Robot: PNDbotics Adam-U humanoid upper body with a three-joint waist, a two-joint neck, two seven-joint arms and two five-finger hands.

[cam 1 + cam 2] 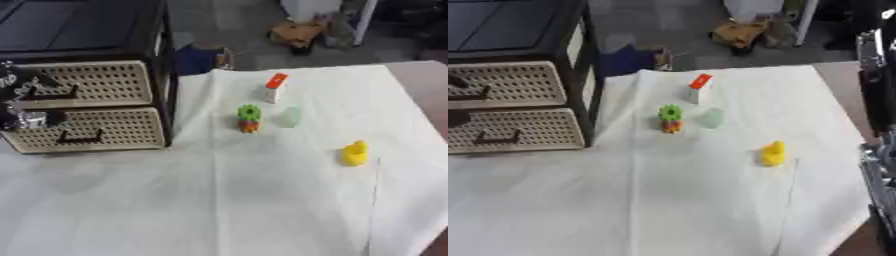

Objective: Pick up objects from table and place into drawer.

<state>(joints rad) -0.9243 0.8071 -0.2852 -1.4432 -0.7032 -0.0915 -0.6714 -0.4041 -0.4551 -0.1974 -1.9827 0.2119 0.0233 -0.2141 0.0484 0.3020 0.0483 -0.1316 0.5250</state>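
I saw both views soft and blurred all over, with no crisp edges. Light was even and fairly bright on the white cloth point(262, 200), without glare. The yellow toy point(354, 153) cast only a faint shadow. The drawer unit point(87, 107) threw a dim shadow at its base. The floor behind looked darker.
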